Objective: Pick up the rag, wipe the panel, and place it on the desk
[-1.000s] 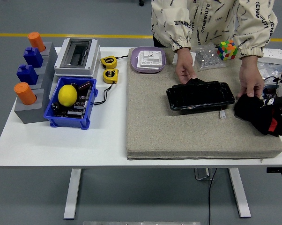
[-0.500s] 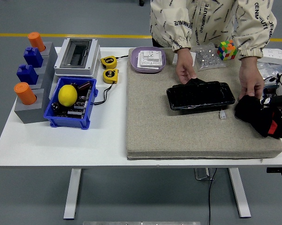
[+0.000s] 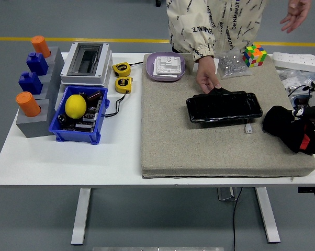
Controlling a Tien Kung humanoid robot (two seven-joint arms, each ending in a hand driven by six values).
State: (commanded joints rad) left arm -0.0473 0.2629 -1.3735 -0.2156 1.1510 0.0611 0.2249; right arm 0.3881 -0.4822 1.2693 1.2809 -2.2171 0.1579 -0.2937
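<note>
Far left of the fingers, clear of the work: blue bin (image 3: 76, 123) with a yellow lemon (image 3: 75, 106). Nearer, at mid mat (image 3: 199, 151): black panel (image 3: 224, 106), pinned at its far corner by a person's hand (image 3: 206, 79), probably to steady it for wiping. At the worktop's right edge: right hand (image 3: 304, 137) against the black rag (image 3: 279, 123); whether the fingers are apart or clamped, cannot tell. Changed from half a second ago: person's other hand (image 3: 295, 12) lifted off the rag, now raised.
</note>
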